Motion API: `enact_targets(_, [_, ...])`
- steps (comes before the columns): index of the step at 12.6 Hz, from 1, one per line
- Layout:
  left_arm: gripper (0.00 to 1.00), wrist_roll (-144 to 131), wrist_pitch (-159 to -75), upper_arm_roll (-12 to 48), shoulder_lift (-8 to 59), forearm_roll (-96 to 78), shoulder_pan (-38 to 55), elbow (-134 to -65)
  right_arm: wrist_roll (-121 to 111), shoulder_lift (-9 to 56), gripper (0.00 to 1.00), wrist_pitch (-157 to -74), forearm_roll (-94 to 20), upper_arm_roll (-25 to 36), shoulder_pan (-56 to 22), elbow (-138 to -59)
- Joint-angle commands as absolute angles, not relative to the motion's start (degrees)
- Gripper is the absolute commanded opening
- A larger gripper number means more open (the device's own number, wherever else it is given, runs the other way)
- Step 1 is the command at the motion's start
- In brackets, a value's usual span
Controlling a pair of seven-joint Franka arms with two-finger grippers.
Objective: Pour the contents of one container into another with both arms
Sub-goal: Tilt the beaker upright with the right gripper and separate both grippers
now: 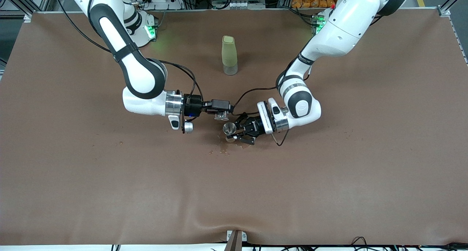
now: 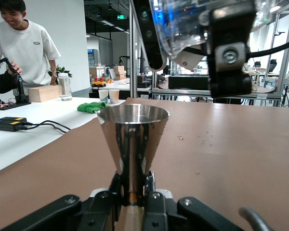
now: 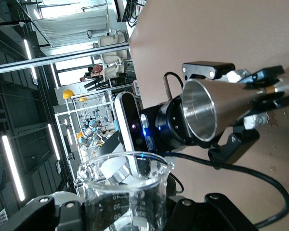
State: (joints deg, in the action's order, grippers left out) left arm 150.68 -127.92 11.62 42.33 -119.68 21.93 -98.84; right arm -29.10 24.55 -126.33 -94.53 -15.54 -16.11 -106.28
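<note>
My right gripper (image 1: 221, 112) is shut on the small clear glass cup (image 1: 222, 115), which has printed measure marks (image 3: 125, 192). It holds the cup tipped far over on its side, in the air just above the jigger. The shiny steel jigger (image 1: 229, 128) is held upright in the air above the middle of the table. My left gripper (image 1: 234, 132) is shut on its narrow waist (image 2: 133, 139). From the left wrist, the cup (image 2: 202, 24) hangs above the jigger's rim, slightly to one side. From the right wrist, the jigger's open mouth (image 3: 202, 108) faces the cup. I see no stream between them.
A tall pale-green bottle (image 1: 229, 55) stands farther from the front camera than both grippers, between the two arm bases. Small wet spots and crumbs (image 1: 223, 149) lie on the brown table cover (image 1: 329, 178) just nearer the front camera than the jigger.
</note>
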Motion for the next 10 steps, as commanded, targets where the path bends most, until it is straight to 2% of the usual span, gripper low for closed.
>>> enact_targets(1, [0.0,152.4,-125.7,11.8,41.1,-119.0,19.6,-100.5,-33.4,24.1,0.0,-127.3,-89.9,-15.5,-16.9,-105.7])
enact_targets(5, [0.0,152.1,-122.7,11.8,41.2,-117.4,15.8,-100.9,-40.0,23.9,0.0,-130.2,-81.7,-15.5,-16.7,-104.7])
enact_targets(10, [0.0,152.1,-117.0,11.8,41.7,-109.8,8.2,-103.4,-49.6,22.1,0.0,-130.5,-79.0,-15.4,-12.1,-104.5])
